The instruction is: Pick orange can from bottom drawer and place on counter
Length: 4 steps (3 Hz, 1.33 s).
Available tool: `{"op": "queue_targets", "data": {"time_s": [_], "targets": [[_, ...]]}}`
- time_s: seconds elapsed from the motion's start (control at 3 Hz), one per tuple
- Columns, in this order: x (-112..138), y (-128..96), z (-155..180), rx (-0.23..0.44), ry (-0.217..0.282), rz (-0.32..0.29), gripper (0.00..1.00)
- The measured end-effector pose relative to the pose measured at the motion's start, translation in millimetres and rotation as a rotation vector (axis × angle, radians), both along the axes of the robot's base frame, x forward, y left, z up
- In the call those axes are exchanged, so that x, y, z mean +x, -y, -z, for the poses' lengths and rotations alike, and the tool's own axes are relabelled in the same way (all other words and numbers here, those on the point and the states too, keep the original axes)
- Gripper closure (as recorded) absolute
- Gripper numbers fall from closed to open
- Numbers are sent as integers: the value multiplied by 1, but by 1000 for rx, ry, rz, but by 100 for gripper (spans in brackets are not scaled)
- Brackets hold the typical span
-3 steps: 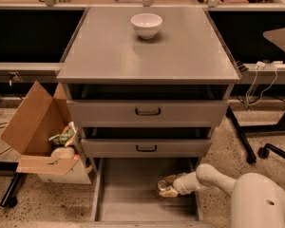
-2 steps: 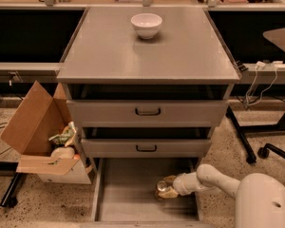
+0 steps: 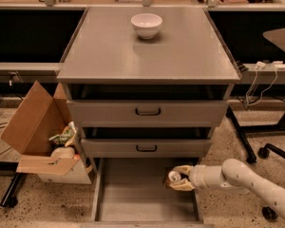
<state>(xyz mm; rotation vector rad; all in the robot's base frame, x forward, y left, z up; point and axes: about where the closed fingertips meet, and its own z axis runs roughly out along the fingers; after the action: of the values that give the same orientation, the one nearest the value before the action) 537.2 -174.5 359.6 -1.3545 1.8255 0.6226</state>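
Note:
The bottom drawer (image 3: 133, 194) is pulled out at floor level, a shallow grey tray. The orange can (image 3: 174, 176) is held up above its right part, silver top facing the camera. My gripper (image 3: 177, 178) comes in from the right on a white arm (image 3: 242, 177), and its fingers sit above and below the can, closed around it. The counter (image 3: 109, 51) is the flat grey cabinet top above, with a white bowl (image 3: 146, 25) near its far edge.
Two closed-looking grey drawer fronts (image 3: 147, 112) with black handles overhang the tray. An open cardboard box (image 3: 42, 137) of rubbish stands left of the cabinet. A chair base with castors (image 3: 266, 151) stands on the right.
The gripper and arm have shifted right and well up with the can between the fingers. Nothing else has moved.

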Motion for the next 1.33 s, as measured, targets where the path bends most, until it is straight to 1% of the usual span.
{"op": "queue_targets", "data": {"time_s": [0.33, 0.67, 1.0, 1.33], "targets": [[-2, 1, -6, 1, 6, 0, 100], [-15, 17, -66, 4, 66, 6, 100], [-45, 33, -152, -16, 155, 45, 100], [-77, 44, -232, -92, 256, 44, 100]]}}
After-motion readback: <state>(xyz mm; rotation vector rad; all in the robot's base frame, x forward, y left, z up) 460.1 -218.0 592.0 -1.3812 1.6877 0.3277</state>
